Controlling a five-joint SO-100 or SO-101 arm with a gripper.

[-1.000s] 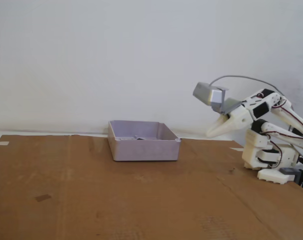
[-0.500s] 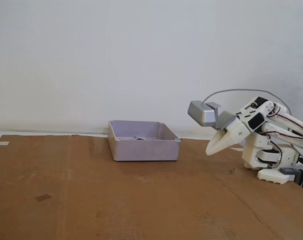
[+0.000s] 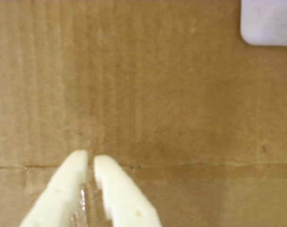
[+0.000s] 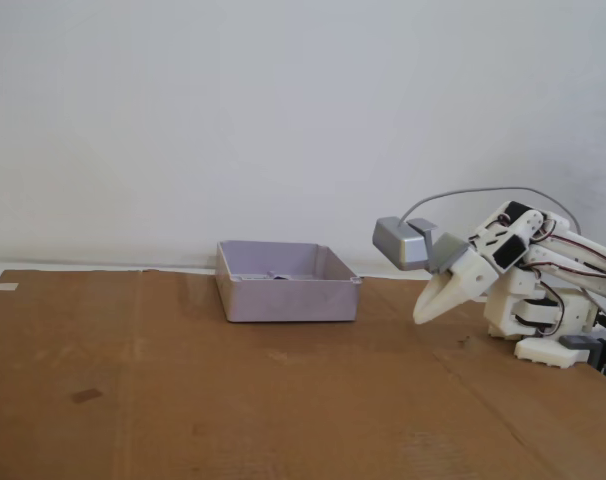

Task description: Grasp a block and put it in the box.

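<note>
Creased brown cardboard [image 4: 233, 400] carries the box [image 4: 288, 296]; beside it hangs the gripper [image 4: 421, 318], clenched, empty

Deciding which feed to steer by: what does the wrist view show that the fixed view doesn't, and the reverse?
Only the wrist view shows the white two-finger gripper close up, its fingertips nearly touching with nothing between them.

Only the fixed view shows the whole white arm, the grey camera housing and the full shallow lavender-grey plastic box; its floor is mostly hidden.

Both show the brown cardboard surface and part of the box. Neither clearly shows the black block.
</note>
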